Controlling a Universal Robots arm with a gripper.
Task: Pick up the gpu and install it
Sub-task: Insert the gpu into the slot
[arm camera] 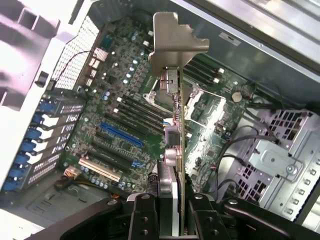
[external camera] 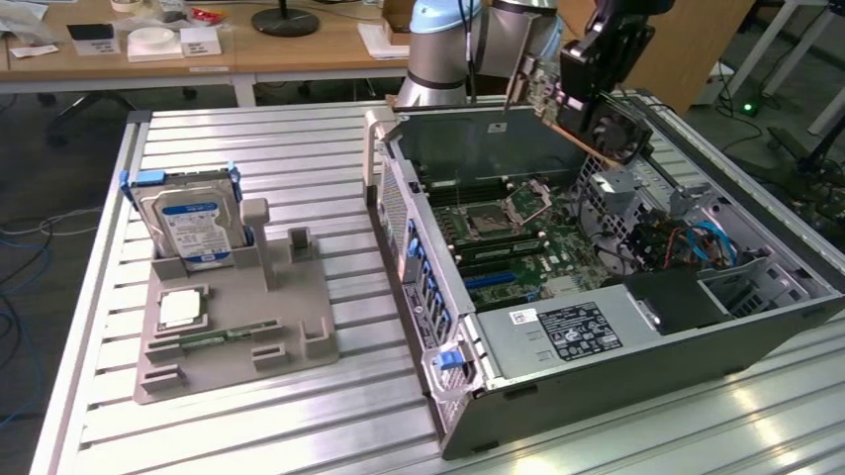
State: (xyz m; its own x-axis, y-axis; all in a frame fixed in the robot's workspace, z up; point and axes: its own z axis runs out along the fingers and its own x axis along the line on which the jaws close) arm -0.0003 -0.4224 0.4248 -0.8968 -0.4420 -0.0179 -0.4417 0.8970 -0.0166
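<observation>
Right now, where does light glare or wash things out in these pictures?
Exterior view: overhead light streaks pale across the slatted table, and the case is shadowed inside. Wrist view: beyond the case's perforated wall it burns out white; the bracket of the gpu is evenly lit.

Slatted table (external camera: 264, 148): computer case (external camera: 595, 401), grey holder (external camera: 251, 322)

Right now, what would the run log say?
gripper: shut on gpu, thin dark circuit card with silver bracket | where: above open grey computer case
</observation>
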